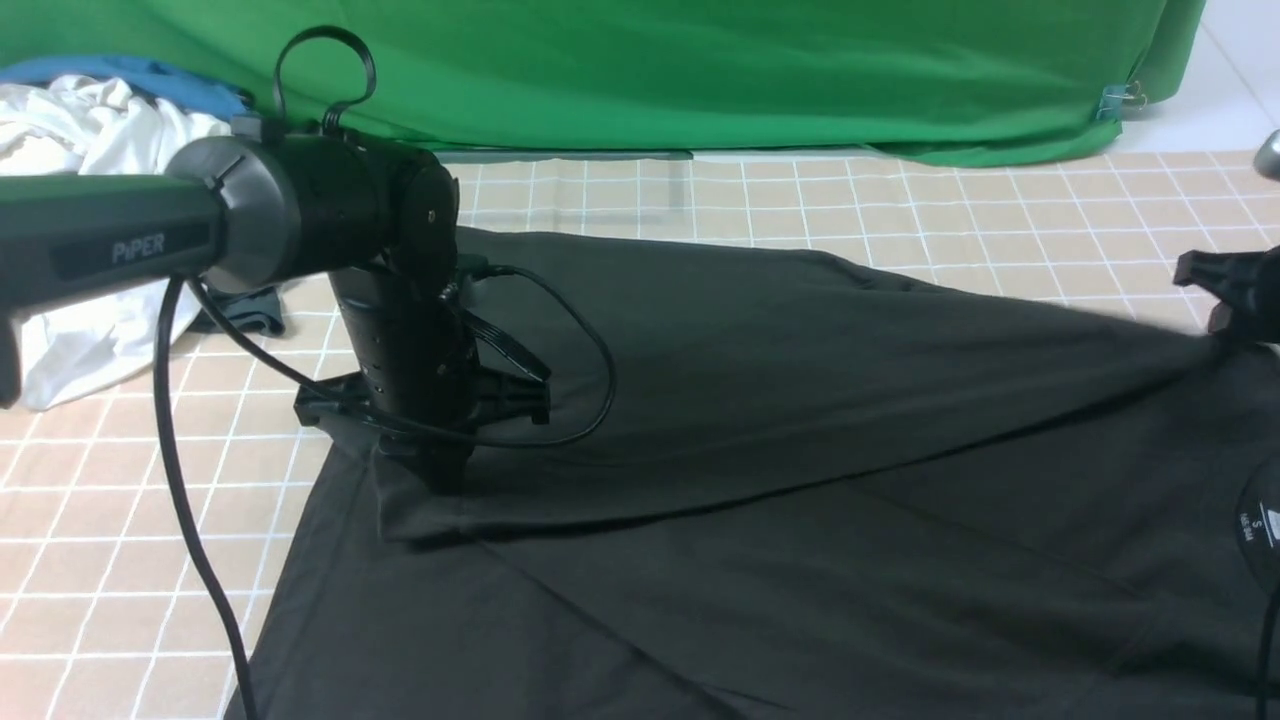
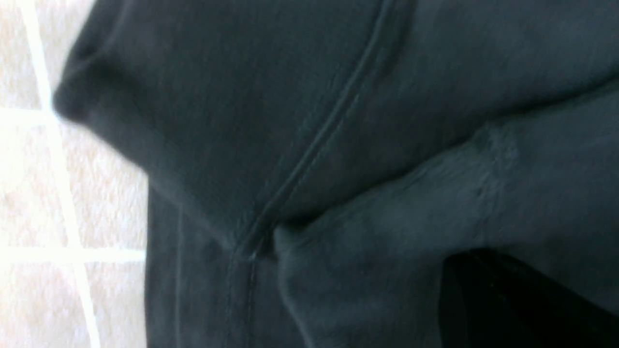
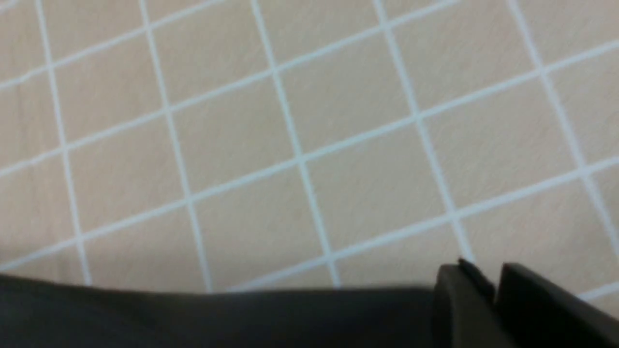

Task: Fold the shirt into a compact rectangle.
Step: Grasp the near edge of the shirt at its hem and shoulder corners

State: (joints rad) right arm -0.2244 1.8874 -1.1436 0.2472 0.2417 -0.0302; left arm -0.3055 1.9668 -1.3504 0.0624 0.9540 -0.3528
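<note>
Shirt (image 1: 800, 400) spread on checked cloth (image 1: 100, 520), far half folded over toward the cloth's near edge. Left gripper (image 1: 432, 478) clamped tight on the fold corner, cloth's left half. Right gripper (image 3: 488, 282) narrow, opening at the shirt edge, cloth's right side. White garment (image 1: 80, 140) at the cloth's far-left corner.

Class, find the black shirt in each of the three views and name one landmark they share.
Front view: the shirt spreads across the centre and lower right.
Left wrist view: the shirt fills nearly the whole picture.
Right wrist view: the shirt is a dark strip along one edge.
Shared landmark: the beige surface with white grid lines.
</note>
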